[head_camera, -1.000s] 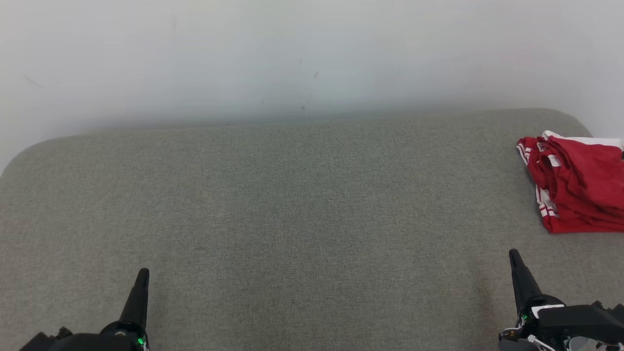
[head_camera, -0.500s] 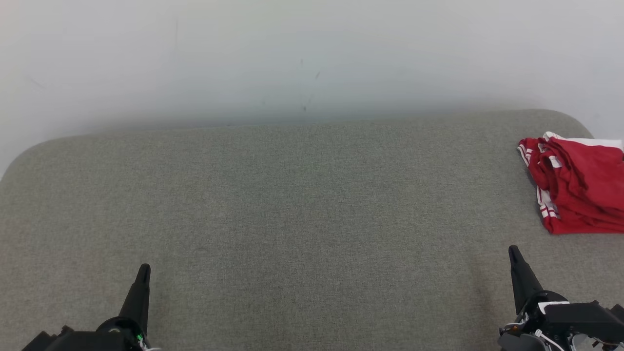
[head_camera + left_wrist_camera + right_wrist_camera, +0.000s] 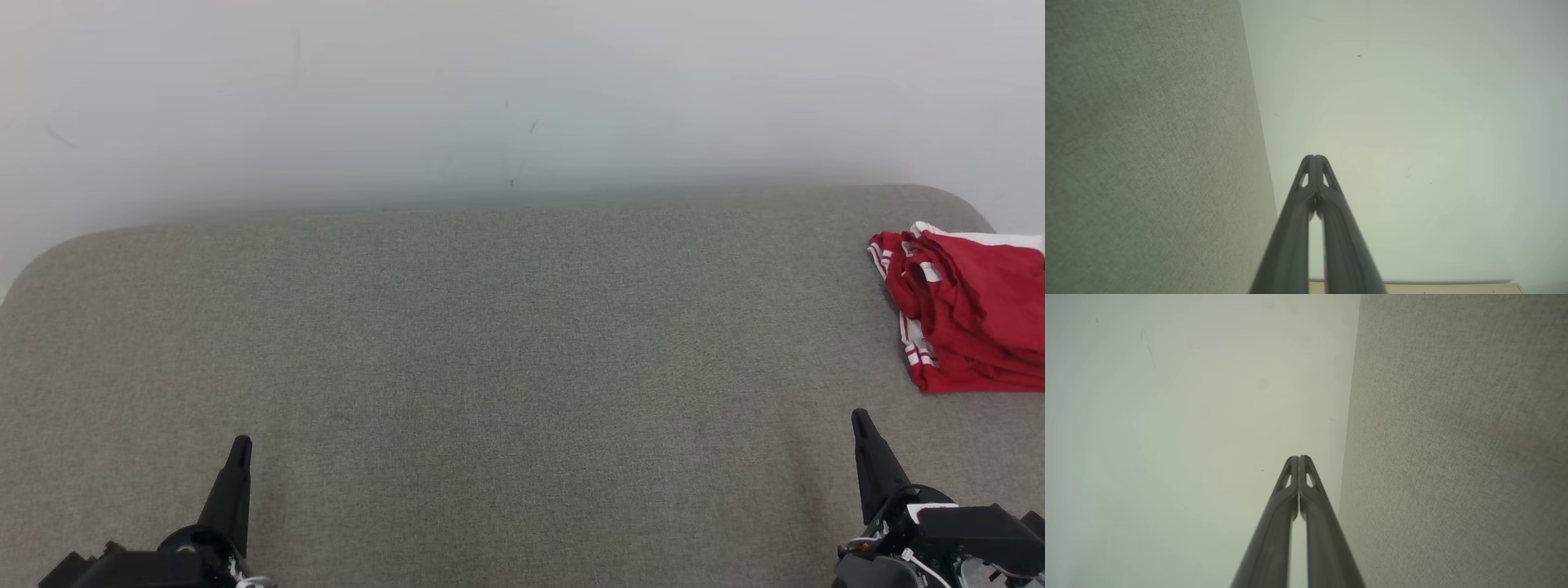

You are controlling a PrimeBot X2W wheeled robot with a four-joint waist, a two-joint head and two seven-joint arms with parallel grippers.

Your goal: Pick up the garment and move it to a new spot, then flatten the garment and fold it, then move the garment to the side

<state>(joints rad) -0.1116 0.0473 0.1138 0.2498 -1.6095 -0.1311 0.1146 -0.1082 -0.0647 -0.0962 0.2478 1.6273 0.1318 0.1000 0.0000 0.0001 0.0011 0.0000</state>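
Note:
The garment [image 3: 967, 306] is red with white stripes and lies folded in a compact stack at the far right of the grey-green fabric surface [image 3: 506, 343], partly cut off by the head view's right edge. My left gripper [image 3: 240, 443] rests at the lower left, shut and empty, far from the garment. My right gripper [image 3: 859, 416] sits at the lower right, shut and empty, a short way in front of the garment and not touching it. Each wrist view shows its own fingertips pressed together: left gripper [image 3: 1314, 157], right gripper [image 3: 1298, 457].
A pale wall [image 3: 522, 98] rises behind the fabric surface's rounded back edge. Both wrist views look along the surface's back edge [image 3: 1257, 122] toward that wall [image 3: 1188, 416]. A strip of light wood [image 3: 1433, 288] shows at the bottom of the left wrist view.
The left gripper's tip has risen slightly in the head view and the right gripper has barely shifted. The garment lies where it did.

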